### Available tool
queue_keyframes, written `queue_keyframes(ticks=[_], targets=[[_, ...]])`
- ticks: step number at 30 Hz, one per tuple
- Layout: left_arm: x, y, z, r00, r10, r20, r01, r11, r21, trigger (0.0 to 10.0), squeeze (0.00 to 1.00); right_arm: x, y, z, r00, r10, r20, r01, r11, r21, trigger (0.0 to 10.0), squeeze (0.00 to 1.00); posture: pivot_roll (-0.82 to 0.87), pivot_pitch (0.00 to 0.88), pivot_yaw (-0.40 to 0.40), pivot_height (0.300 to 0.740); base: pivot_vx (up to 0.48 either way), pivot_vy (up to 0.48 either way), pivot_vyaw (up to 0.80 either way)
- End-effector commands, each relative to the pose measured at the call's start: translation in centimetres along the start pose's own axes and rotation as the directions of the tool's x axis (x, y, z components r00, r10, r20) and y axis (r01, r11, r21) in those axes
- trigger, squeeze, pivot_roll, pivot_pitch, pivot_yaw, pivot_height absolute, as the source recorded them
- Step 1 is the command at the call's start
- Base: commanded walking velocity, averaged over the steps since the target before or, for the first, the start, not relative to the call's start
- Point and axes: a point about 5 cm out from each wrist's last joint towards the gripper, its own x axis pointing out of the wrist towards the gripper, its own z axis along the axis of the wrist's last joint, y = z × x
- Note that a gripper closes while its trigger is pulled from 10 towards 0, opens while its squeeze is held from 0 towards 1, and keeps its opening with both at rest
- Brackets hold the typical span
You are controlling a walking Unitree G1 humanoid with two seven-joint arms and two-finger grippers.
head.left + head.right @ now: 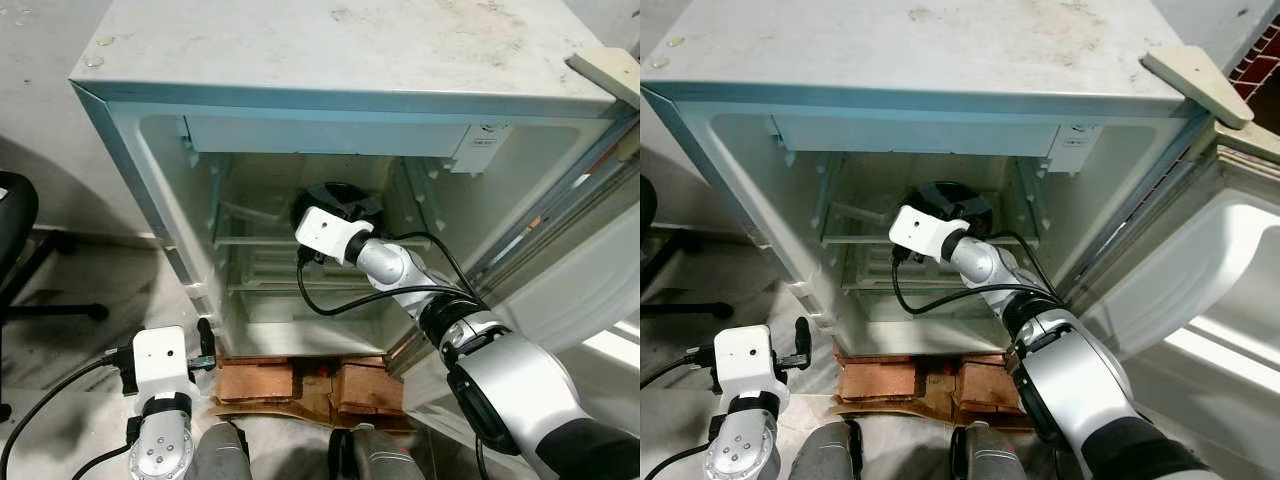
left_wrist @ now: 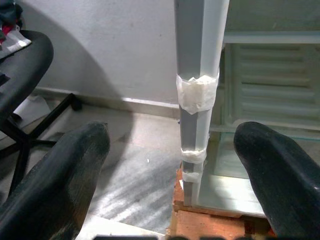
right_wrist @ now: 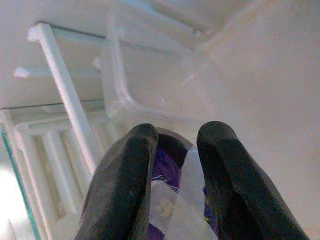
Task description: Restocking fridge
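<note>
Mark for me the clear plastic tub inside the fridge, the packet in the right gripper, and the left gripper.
clear plastic tub [image 3: 160,85], right wrist view, its floor.
purple and white packet [image 3: 172,200], right wrist view, between the fingers.
left gripper [image 2: 172,165], left wrist view, midway between fingertips.

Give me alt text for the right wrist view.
The right gripper pinches a purple and white packet inside the fridge. A clear plastic tray lies just beyond it, beside white shelf rails.
</note>
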Motion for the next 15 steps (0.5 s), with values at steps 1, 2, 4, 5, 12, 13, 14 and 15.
queue_keyframes(ticks=[1, 2, 4, 5, 12, 13, 14, 15], targets=[[-0.1, 0.1, -0.2, 1.0, 0.005, -0.013, -0.005, 1.0, 0.001, 10.0, 0.0, 0.0, -1.0, 0.4, 0.999, -0.026, 0.039, 0.025, 1.0, 0.016, 10.0, 0.0, 0.17, 0.18, -0.082, 0.74, 0.0, 0.0, 0.0], [-0.1, 0.1, 0.0, 1.0, 0.003, -0.008, -0.003, 1.0, -0.001, 10.0, 0.0, -0.2, -1.5, 0.6, 0.997, -0.032, 0.069, 0.03, 0.999, 0.035, 10.0, 0.0, 0.17, 0.178, -0.084, 0.74, 0.0, 0.0, 0.0], [-0.1, 0.1, 0.0, 1.0, 0.002, -0.006, -0.002, 1.0, -0.003, 10.0, 0.0, -0.3, -1.6, 0.6, 0.996, -0.031, 0.079, 0.028, 0.999, 0.043, 10.0, 0.0, 0.17, 0.179, -0.083, 0.74, 0.0, 0.0, 0.0], [-0.2, 0.2, 0.0, 1.0, 0.0, -0.004, 0.0, 1.0, -0.008, 10.0, 0.0, -0.7, -1.7, 0.4, 0.993, 0.002, 0.115, -0.015, 0.994, 0.108, 10.0, 0.0, 0.17, 0.179, -0.087, 0.74, 0.0, 0.0, 0.0], [-0.2, -0.2, -0.2, 1.0, -0.025, -0.006, 0.025, 1.0, -0.014, 10.0, 0.0, -2.2, -0.3, -0.1, 0.927, 0.24, 0.288, -0.332, 0.883, 0.333, 10.0, 0.0, 0.15, 0.176, -0.08, 0.74, 0.0, 0.0, 0.0], [-0.2, -0.2, -0.2, 1.0, -0.025, -0.006, 0.025, 1.0, -0.014, 10.0, 0.0, -2.2, -0.3, -0.1, 0.927, 0.24, 0.288, -0.332, 0.883, 0.333, 10.0, 0.0, 0.15, 0.176, -0.08, 0.74, 0.0, 0.0, 0.0], [-0.1, -0.3, -0.1, 1.0, -0.03, -0.003, 0.03, 0.999, -0.014, 10.0, 0.0, -2.4, 0.2, 0.0, 0.902, 0.292, 0.318, -0.395, 0.856, 0.334, 10.0, 0.0, 0.15, 0.174, -0.077, 0.74, 0.0, 0.0, 0.0], [0.0, -0.3, 0.0, 0.999, -0.033, -0.001, 0.033, 0.999, -0.013, 10.0, 0.0, -2.5, 0.5, 0.0, 0.887, 0.319, 0.334, -0.428, 0.841, 0.331, 10.0, 0.0, 0.15, 0.174, -0.077, 0.74, 0.0, 0.0, 0.0]])
